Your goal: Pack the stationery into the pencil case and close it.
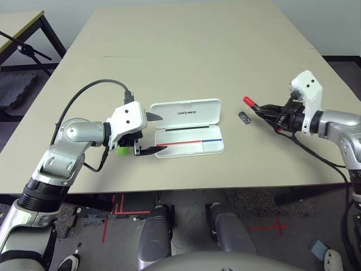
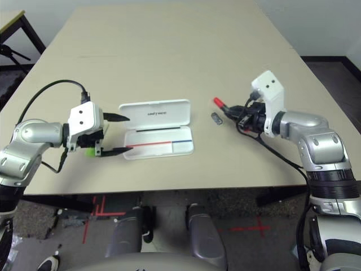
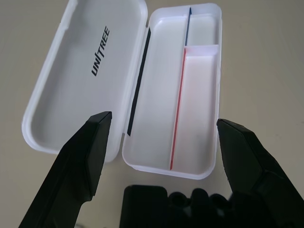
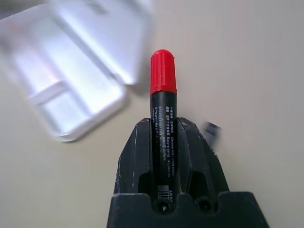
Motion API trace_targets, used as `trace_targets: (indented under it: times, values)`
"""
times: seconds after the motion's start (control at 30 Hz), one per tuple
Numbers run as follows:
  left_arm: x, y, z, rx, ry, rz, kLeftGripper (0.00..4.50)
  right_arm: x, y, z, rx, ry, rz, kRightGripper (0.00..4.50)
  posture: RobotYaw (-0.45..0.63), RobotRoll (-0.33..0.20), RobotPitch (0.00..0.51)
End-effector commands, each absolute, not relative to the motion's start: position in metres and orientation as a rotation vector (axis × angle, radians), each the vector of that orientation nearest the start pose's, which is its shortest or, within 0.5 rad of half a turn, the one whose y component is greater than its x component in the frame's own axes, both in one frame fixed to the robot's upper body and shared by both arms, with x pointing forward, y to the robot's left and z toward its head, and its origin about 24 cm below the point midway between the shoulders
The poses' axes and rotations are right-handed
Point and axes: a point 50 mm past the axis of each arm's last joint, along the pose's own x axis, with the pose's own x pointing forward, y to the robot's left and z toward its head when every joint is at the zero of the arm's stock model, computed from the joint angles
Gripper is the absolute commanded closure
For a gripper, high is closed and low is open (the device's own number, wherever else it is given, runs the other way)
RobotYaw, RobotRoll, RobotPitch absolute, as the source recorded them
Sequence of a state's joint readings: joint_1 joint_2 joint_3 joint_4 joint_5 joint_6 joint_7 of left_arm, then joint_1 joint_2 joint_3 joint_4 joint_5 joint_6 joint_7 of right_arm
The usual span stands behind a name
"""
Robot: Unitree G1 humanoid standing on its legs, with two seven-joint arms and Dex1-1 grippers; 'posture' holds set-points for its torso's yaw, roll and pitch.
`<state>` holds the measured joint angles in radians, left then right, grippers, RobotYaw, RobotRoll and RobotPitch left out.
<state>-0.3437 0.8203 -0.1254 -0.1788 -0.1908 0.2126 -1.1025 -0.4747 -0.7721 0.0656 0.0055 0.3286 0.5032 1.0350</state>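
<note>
"unitree" in black on the open pencil case (image 3: 95, 57) lid

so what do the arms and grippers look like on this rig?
Both arms: silver metal forearms with black joint rings, white housing at each wrist, black cables looping off it. Left gripper and right gripper each have two black tapered fingers on a black base. No markings visible.

Bare tan tabletop (image 1: 186, 51) lies beyond the open flat white plastic pencil case (image 1: 189, 129); a small silver-black metallic piece (image 1: 244, 118) lies just right of it, and a lime-green highlighter (image 1: 122, 150) lies left.
</note>
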Motion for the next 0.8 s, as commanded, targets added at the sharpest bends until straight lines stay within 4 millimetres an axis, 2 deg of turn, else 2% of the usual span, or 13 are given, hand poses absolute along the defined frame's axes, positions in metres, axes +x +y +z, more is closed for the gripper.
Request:
trace_targets:
  times: [0.03, 0.23, 0.37, 0.8]
  values:
    - [0.266, 0.194, 0.158, 0.748, 0.148, -1.153, 0.00, 0.298, -0.197, 0.169, -0.509, 0.258, 1.132, 4.02, -0.06, 0.000, 0.143]
    - [0.263, 0.197, 0.157, 0.747, 0.151, -1.147, 0.00, 0.299, -0.171, 0.181, -0.631, 0.226, 1.309, 4.02, -0.03, 0.000, 0.144]
    - [0.260, 0.197, 0.157, 0.744, 0.152, -1.141, 0.00, 0.301, -0.155, 0.185, -0.669, 0.194, 1.353, 4.02, -0.02, 0.000, 0.144]
    - [0.256, 0.195, 0.153, 0.726, 0.149, -1.120, 0.00, 0.307, -0.102, 0.171, -0.788, 0.070, 1.422, 4.02, 0.01, 0.000, 0.137]
